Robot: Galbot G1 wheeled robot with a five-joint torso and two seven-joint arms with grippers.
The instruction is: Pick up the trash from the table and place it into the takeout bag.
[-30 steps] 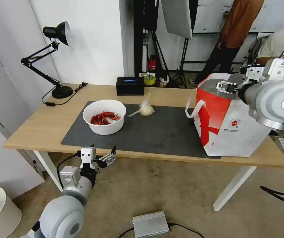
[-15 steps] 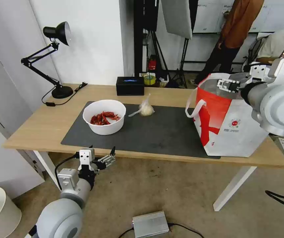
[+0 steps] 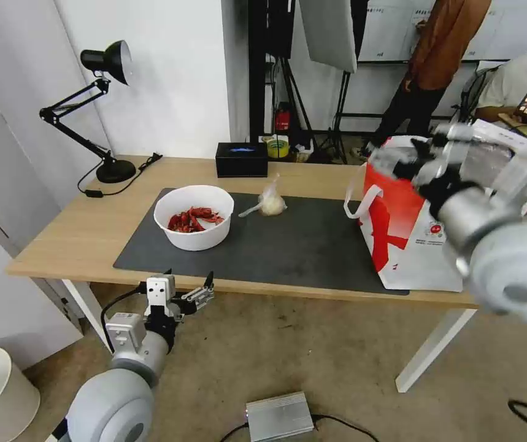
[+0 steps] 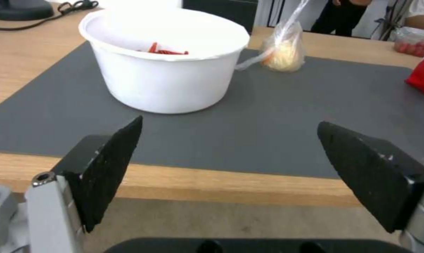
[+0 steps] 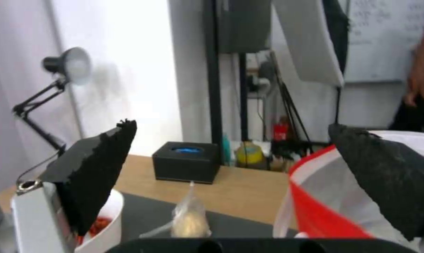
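Head view
Bench: long light-wood bench (image 3: 85, 230) on white legs, carrying a large dark grey rectangular mat (image 3: 288, 245).
Bowl: white round bowl of red crayfish shells (image 3: 194, 216), on the mat toward 10 o'clock.
Knotted bag: small knotted clear plastic bag (image 3: 270, 202), on the mat just beside the bowl at its 3 o'clock, not touching it.
Takeout bag: large white and red insulated bag with white strap handles (image 3: 407, 236), upright at the mat's 3 o'clock end.
Left pincer: left pincer (image 3: 192, 293), below the bench's front edge at the bowl's 6 o'clock, jaws spread, holding nothing.
Right pincer: right pincer (image 3: 419, 161), blurred, above the takeout bag's open top.
Other: black desk lamp (image 3: 100, 110) at the bench's 10 o'clock corner; black rectangular box (image 3: 242, 159) at 12 o'clock.

Left wrist view
Left pincer: black fingers (image 4: 110, 165) wide apart, empty, short of the bench edge.
Contents ahead: bowl (image 4: 167, 79) and knotted bag (image 4: 283, 52) on the mat.

Right wrist view
Right pincer: black fingers (image 5: 97, 168) wide apart, nothing between them.
Below: takeout bag's red and white rim (image 5: 315, 211), knotted bag (image 5: 189, 219), bowl's rim (image 5: 110, 225).
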